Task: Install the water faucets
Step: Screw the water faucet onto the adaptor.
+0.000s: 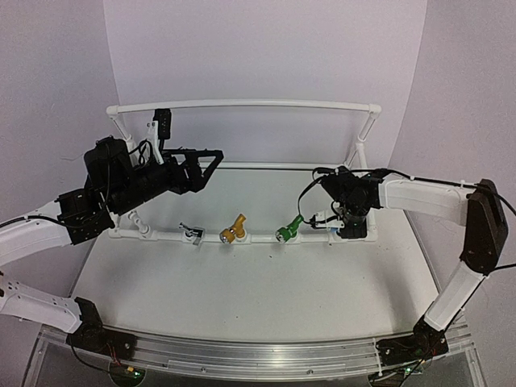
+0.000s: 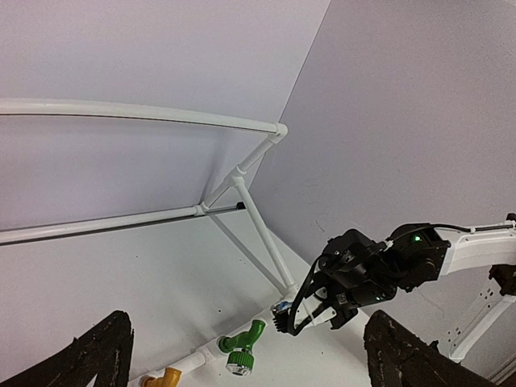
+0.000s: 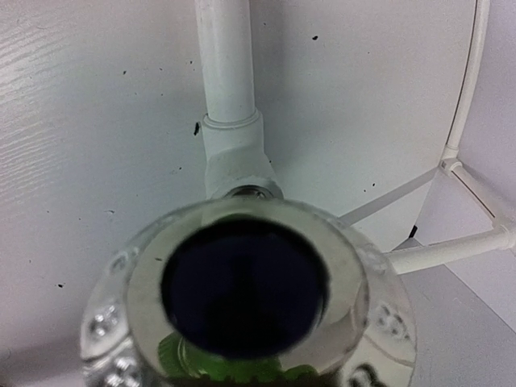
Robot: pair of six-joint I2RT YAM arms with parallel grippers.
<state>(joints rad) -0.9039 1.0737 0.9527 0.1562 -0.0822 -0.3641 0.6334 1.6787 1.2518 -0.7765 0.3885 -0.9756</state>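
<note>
Chrome-nozzled blue faucet (image 3: pixel 242 294) at white pipe socket (image 3: pixel 234 153).
Right jaws clamp it; I read left jaws fully spread, empty.

Bare tabletop (image 1: pixel 242 282) in front — behind it, low pipe rail (image 1: pixel 260 237) with three faucets (image 1: pixel 234 230).

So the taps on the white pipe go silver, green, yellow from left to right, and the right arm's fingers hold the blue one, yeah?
Nearly. The top view shows the order is silver tap, yellow tap, green tap from left to right on the white pipe. The right arm's fingers do hold the blue tap.
</note>
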